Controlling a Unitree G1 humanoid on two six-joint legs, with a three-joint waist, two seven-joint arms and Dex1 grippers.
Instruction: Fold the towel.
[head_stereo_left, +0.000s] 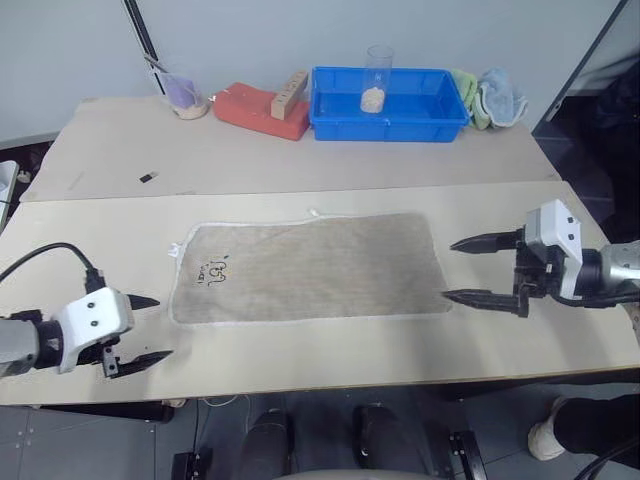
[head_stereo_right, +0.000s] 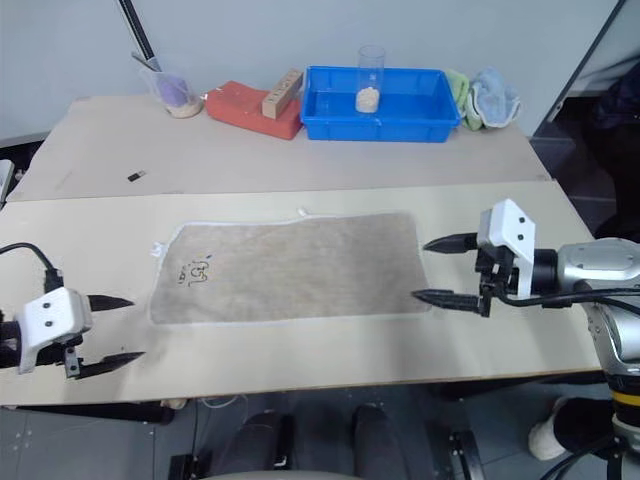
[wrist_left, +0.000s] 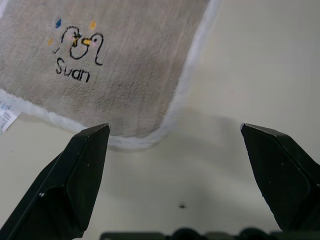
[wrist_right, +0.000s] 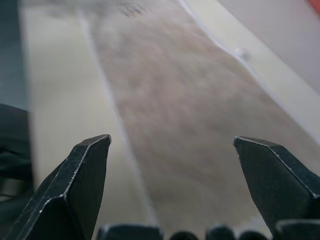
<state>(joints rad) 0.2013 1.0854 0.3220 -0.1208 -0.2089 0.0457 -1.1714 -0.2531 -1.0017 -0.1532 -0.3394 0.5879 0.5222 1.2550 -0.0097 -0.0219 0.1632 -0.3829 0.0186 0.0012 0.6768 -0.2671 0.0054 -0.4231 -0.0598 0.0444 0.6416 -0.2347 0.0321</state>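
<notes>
The towel lies flat and spread out on the near table, beige-grey with a white stitched edge, a small dark logo near its left end and a white tag at the far left corner. My left gripper hovers open just off the towel's near left corner, which lies ahead of its fingers in the left wrist view. My right gripper stands open at the towel's right edge, fingers pointing left, one above the other. The right wrist view looks along the towel lengthwise.
On the far table stand a blue bin holding a glass, a red block with a wooden piece, a cup, and green and light blue cloths. A small dark item lies loose.
</notes>
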